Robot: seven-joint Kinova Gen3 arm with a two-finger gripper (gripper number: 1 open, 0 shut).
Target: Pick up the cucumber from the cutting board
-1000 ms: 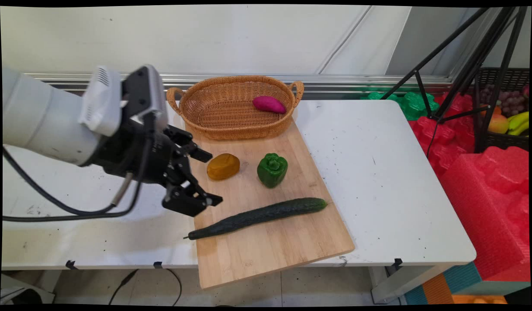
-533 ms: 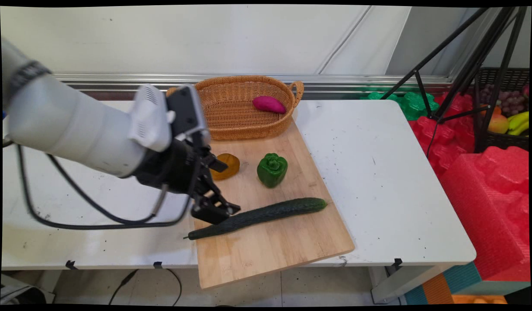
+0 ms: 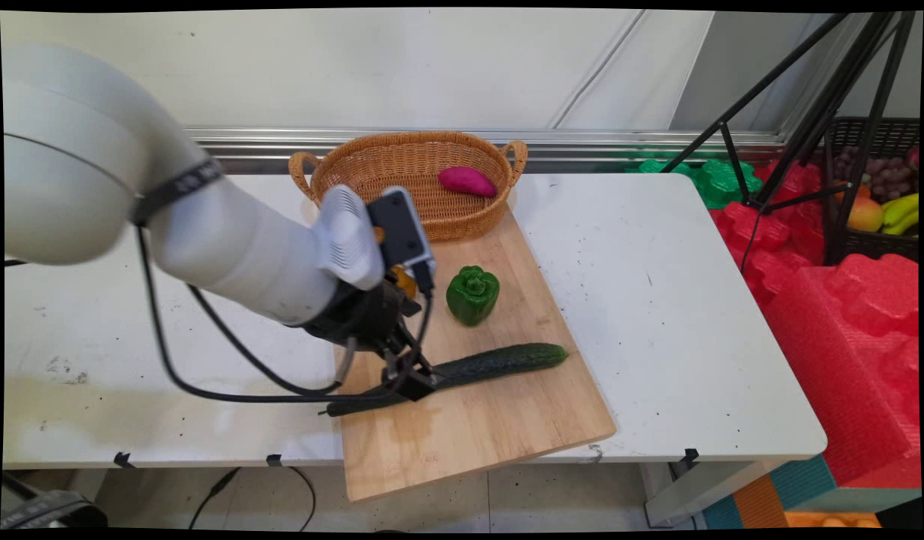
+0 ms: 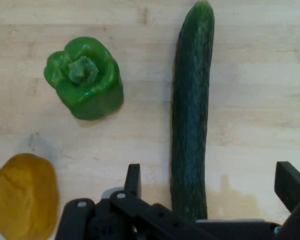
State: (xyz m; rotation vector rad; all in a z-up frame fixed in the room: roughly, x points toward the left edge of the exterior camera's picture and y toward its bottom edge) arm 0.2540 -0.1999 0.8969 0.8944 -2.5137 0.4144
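White table (image 3: 657, 300) before pale wall (image 3: 357, 67)

You are viewing a long dark-green cucumber (image 3: 499, 360) (image 4: 191, 115) lying flat on the wooden cutting board (image 3: 469, 427), just in front of the green bell pepper (image 3: 472, 294).

claw (image 4: 205, 192) spread astride cucumber (image 4: 190, 115) | green pepper (image 4: 85, 79) | yellow-brown lump (image 4: 24, 196)

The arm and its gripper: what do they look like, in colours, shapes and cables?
The arm is made of thick, rounded white links with a dark band around one. Black cables hang from it in loops. The gripper is black, with an angular linkage and two fingers.
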